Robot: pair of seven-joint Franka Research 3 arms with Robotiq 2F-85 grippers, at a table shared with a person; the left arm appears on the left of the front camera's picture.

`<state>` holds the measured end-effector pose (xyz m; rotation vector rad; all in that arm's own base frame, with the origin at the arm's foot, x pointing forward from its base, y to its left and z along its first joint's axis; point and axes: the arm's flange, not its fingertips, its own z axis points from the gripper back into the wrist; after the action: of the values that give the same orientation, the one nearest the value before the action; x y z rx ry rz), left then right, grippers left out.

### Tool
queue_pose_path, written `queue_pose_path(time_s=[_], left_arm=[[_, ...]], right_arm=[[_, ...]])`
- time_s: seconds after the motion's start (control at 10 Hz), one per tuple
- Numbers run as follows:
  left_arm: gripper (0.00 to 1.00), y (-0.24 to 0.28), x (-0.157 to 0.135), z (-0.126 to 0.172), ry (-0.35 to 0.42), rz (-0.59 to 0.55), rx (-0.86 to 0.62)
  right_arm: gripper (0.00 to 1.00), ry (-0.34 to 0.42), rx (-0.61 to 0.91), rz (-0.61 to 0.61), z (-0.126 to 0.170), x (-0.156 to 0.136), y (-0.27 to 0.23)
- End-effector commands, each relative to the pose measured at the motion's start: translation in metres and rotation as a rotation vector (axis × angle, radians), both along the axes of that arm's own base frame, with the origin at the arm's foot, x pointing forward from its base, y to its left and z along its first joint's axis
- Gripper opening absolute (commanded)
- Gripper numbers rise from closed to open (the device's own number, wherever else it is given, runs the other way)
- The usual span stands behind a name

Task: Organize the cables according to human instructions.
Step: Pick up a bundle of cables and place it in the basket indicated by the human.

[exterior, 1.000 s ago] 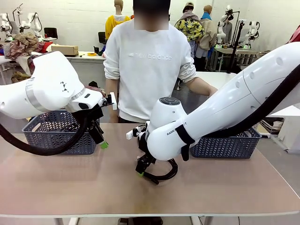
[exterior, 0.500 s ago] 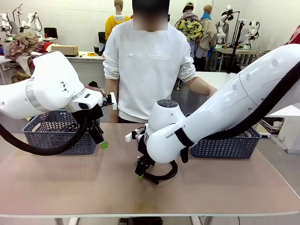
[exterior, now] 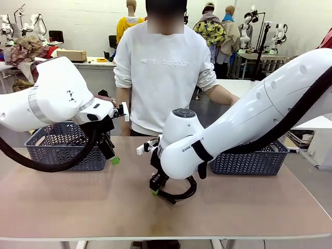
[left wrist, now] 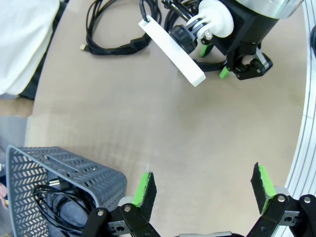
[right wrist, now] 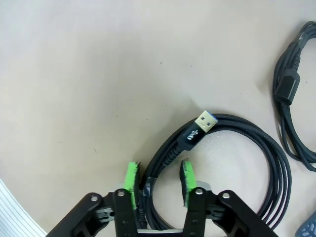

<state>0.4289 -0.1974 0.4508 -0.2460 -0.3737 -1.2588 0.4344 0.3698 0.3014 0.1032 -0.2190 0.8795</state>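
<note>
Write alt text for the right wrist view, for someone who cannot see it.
The right claw straddles the strands of a coiled braided black cable lying on a tan table, a green pad on either side; whether they pinch it is unclear. The cable's USB plug points up and right, and a second black cable lies at the right edge.
</note>
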Motion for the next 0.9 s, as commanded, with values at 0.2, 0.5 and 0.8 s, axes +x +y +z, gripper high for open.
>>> queue_pose_path(time_s=[0.2,0.5,0.8], left_arm=[[1.00,0.002,0.000,0.000,-0.002,0.005,0.000],[1.00,0.002,0.000,0.000,-0.002,0.005,0.000],[1.00,0.002,0.000,0.000,-0.002,0.005,0.000]], right_arm=[[0.07,0.011,0.005,-0.049,-0.004,-0.005,0.005],[0.00,0.041,0.013,-0.059,-0.001,-0.012,0.002],[0.00,0.041,-0.024,-0.028,0.028,-0.031,-0.016]])
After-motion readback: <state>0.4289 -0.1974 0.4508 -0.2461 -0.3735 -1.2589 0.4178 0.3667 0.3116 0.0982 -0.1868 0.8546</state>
